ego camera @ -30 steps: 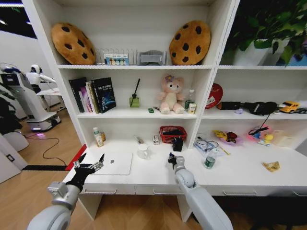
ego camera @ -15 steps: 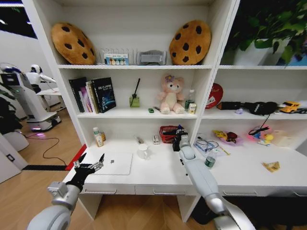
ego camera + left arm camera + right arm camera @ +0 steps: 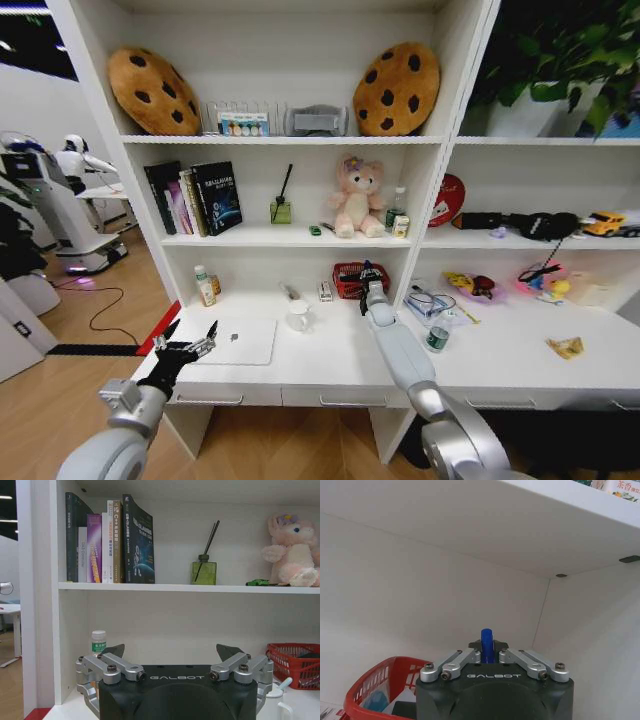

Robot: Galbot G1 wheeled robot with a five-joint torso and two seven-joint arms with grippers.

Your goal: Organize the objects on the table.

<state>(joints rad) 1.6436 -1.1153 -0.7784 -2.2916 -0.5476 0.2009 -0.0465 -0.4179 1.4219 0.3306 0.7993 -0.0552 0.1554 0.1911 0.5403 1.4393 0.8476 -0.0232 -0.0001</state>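
One blue pen [image 3: 486, 645] pinched in the right gripper [image 3: 487, 652] above the red basket [image 3: 380, 680]; left gripper [image 3: 170, 652] wide.

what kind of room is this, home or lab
Probably a robotics lab staged as a home study: a white desk under white shelving with dark-spined books, while another white robot stands behind.

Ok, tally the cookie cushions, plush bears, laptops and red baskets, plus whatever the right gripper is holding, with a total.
Cookie-shaped cushions: 2
Pink plush bear: 1
Silver laptop: 1
Red basket: 1
Blue pen, in the right gripper: 1
Total: 6
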